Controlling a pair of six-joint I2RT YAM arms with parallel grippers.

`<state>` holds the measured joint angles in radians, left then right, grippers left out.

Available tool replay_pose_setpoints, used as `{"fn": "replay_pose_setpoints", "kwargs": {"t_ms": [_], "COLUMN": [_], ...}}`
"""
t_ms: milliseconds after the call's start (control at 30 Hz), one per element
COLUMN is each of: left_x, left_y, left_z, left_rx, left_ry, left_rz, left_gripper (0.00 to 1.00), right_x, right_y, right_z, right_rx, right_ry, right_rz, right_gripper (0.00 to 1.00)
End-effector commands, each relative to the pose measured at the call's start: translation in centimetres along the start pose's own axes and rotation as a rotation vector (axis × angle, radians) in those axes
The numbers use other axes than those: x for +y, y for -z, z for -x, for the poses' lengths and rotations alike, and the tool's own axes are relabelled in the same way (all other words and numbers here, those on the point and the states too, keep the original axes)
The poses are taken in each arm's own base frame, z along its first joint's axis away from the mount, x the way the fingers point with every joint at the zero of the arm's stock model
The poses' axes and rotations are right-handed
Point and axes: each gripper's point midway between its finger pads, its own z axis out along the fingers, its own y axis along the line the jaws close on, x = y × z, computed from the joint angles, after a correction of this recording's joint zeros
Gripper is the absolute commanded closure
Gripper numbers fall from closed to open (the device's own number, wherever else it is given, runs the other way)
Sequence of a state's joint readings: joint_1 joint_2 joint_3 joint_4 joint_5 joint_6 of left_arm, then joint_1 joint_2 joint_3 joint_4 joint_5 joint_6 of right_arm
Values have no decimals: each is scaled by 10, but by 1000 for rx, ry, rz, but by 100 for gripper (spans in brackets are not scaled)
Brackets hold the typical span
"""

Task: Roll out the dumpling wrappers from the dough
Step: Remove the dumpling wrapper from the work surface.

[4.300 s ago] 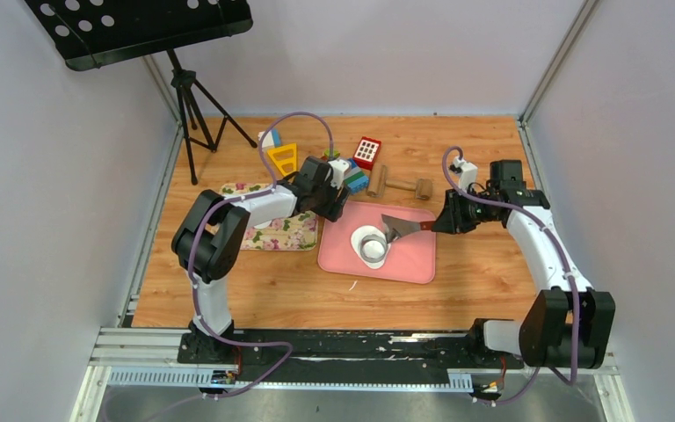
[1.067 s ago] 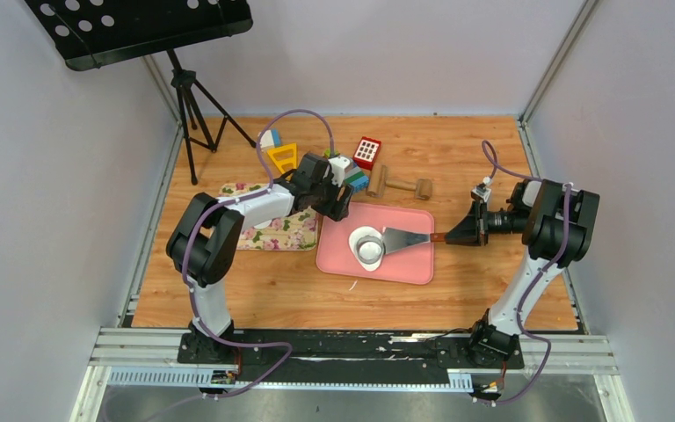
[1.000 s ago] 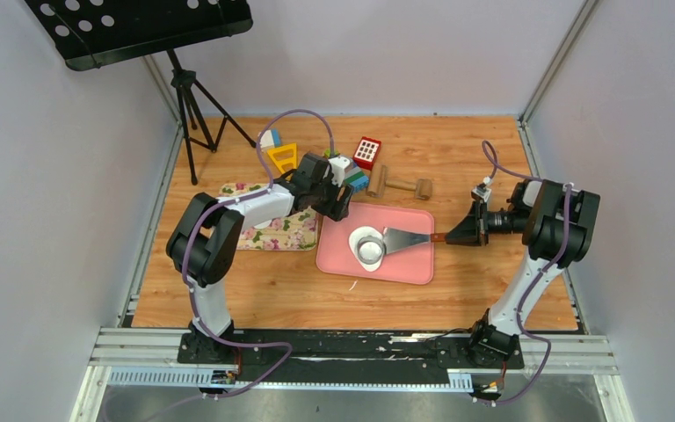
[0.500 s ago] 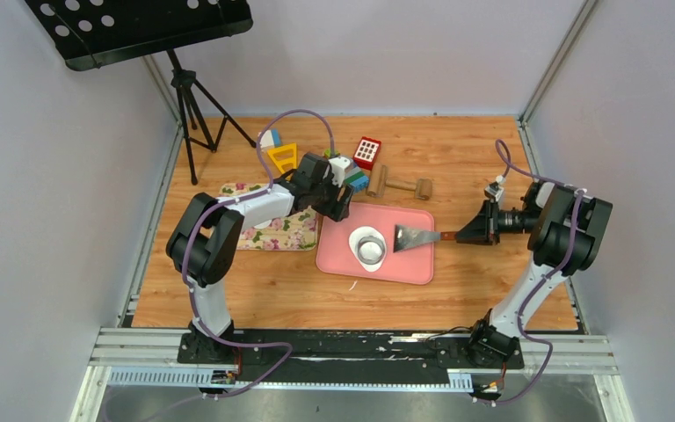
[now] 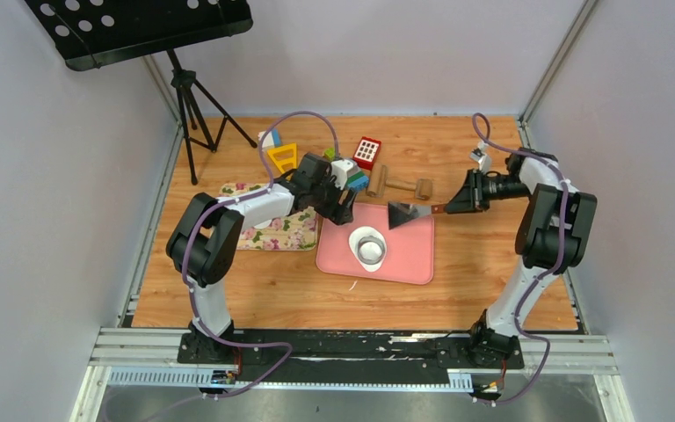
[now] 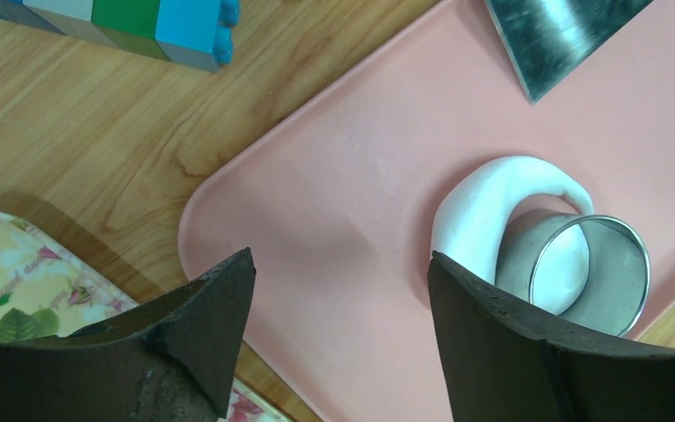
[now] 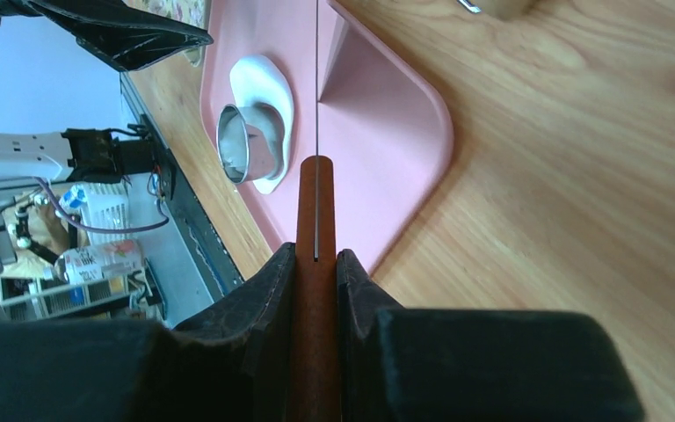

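Our scraper (image 5: 407,214) has swung to the tray's (image 5: 413,262) one o'clock edge.
Right gripper (image 5: 451,207) pinches it, left gripper (image 6: 343,272) spread; we see dough (image 6: 483,202) in the ring (image 5: 369,239), one wrapper on the flowered board.

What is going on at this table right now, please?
The right tool is shut on the brown handle of a metal scraper, its blade over the far side of the pink tray. The left tool hangs open above the tray's far left corner. On the tray, a metal ring sits on the white dough.
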<state>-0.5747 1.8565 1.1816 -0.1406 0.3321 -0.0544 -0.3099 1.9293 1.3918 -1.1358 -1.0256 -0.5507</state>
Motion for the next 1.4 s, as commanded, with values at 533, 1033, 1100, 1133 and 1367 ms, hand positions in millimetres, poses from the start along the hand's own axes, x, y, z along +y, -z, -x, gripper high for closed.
{"fn": "replay_pose_setpoints", "kwargs": {"t_ms": [533,1033,1100,1133,1367], "left_x": [17,20,20,20,20], "left_y": [88,103,101,100,99], "left_z": [33,0,0,0,-2], "left_rx": [-7,13,9,7,11], "left_ry": [-146,-137,-135,-135,-129], "left_rz": [-21,-30,-31,-31,-32], "left_gripper": [0,0,0,0,0], "right_x": [-32,-21,-19,-18,-7], "right_y": [-56,-88,-90,-91,-96], "right_z": [8,13,17,19,29], "right_rx": [392,385,353,335,223], "right_ry": [292,279,260,249,181], "right_rz": [85,188,212,228,324], "right_gripper": [100,100,100,100,100]}}
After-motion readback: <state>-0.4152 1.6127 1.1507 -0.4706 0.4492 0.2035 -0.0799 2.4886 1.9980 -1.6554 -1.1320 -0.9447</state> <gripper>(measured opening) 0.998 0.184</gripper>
